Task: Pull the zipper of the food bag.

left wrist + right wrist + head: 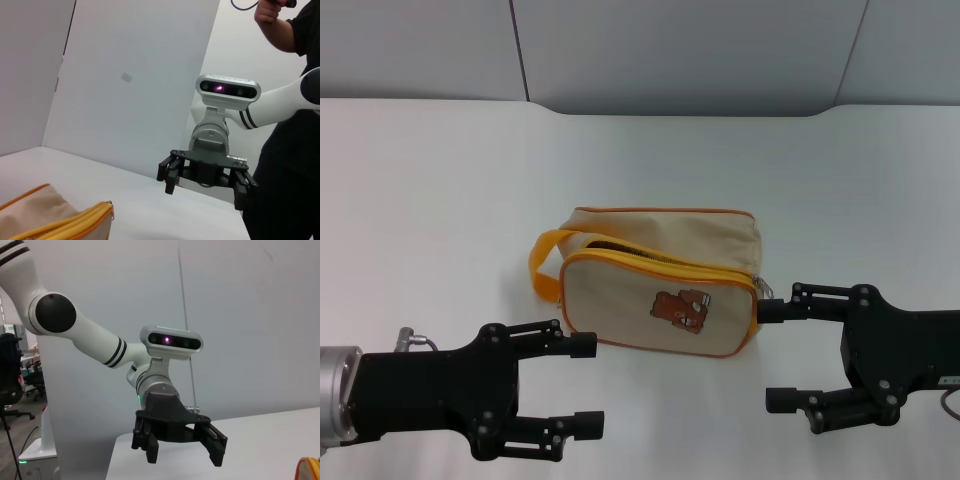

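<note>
A small boxy cream canvas food bag [665,285] with orange-yellow piping and a brown bear picture sits mid-table on the white tabletop [440,190]. Its orange-yellow zipper [660,261] curves along the top edge; the silver pull tab is hard to make out near the bag's right end. The black left gripper [585,385] and black right gripper [775,355] flank the bag, fingers spread apart, both empty. Both arms are cut off by the head view's edges.

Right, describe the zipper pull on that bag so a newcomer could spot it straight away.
On the white table, between the two open black grippers, sits a boxy cream canvas food bag with orange-yellow piping and a brown bear picture. Follow its orange-yellow zipper strip to the end nearest the right gripper: the small silver metal zipper pull hangs there, unlike the fabric loop handle at the opposite end.
</note>
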### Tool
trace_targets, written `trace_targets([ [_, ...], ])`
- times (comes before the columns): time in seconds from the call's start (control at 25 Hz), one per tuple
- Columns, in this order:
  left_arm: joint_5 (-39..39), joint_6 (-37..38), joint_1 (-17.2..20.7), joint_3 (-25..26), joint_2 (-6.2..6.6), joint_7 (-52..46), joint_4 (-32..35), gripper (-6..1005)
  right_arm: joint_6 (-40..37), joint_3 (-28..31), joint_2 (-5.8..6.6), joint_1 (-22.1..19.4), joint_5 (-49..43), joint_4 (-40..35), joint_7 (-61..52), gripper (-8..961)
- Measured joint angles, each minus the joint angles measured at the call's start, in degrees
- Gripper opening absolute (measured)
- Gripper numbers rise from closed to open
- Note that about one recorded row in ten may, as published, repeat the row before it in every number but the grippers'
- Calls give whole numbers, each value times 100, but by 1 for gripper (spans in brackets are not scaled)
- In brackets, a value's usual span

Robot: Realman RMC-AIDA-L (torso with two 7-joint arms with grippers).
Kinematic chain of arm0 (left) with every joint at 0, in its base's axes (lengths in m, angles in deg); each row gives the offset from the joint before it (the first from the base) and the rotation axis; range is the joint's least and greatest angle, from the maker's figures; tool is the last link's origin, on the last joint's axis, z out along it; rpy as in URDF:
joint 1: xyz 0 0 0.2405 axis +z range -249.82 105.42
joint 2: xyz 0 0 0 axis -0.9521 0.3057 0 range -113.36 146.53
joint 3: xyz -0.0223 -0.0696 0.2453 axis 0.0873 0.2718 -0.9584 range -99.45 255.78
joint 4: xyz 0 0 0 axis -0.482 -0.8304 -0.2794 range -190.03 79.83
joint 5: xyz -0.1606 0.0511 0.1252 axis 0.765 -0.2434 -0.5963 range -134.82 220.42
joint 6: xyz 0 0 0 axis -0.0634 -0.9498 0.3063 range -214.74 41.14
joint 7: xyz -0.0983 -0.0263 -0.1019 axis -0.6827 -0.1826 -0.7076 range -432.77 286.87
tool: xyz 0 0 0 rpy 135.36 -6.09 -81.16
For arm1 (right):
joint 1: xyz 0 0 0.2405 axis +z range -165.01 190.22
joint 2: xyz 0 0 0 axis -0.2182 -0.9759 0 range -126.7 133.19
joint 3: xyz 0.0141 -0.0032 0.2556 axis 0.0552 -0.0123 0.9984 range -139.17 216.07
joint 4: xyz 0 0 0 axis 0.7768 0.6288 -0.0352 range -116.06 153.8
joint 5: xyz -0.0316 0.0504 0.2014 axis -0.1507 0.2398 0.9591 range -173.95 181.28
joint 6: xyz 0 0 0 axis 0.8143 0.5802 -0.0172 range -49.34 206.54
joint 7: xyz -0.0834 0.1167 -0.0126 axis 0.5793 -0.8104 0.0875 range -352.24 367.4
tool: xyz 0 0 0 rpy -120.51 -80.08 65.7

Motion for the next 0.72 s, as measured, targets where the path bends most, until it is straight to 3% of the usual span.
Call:
trace_targets([
  [0.72, 0, 5, 60, 0, -16, 13, 0, 822, -37, 0, 0, 15, 0, 0, 0, 820],
])
